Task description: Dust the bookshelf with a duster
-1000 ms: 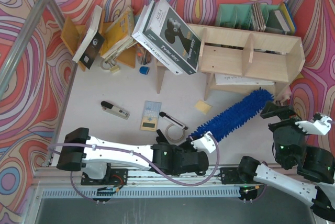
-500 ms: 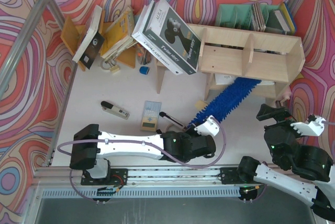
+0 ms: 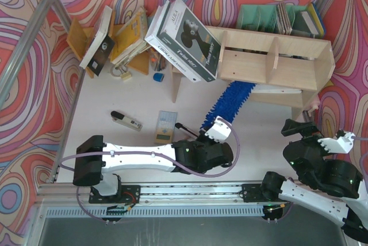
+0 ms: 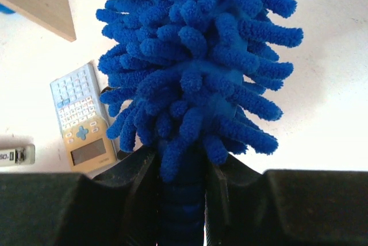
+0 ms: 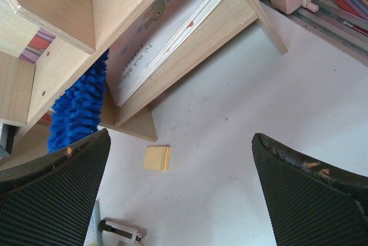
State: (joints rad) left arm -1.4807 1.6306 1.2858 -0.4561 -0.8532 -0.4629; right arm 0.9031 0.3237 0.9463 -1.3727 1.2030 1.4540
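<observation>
The bookshelf of pale plywood stands at the back right; from the right wrist I see it at a slant. My left gripper is shut on the handle of the blue fluffy duster. The duster's head slants up and right, and its tip reaches into the shelf's lower left opening. In the left wrist view the duster rises straight out of the shut left gripper. My right gripper hangs wide open and holds nothing, near the shelf's right end. The duster head shows beside a shelf upright.
A flat book lies in the lower shelf. On the table are a yellow note pad, a calculator and a stapler. A black-and-white box leans on the shelf's left end. An orange-brown book rack and a green file holder stand behind.
My left arm has swung the duster leftward, from the shelf's right end to its lower left opening. The right arm has drawn back slightly toward the near edge, still open.
</observation>
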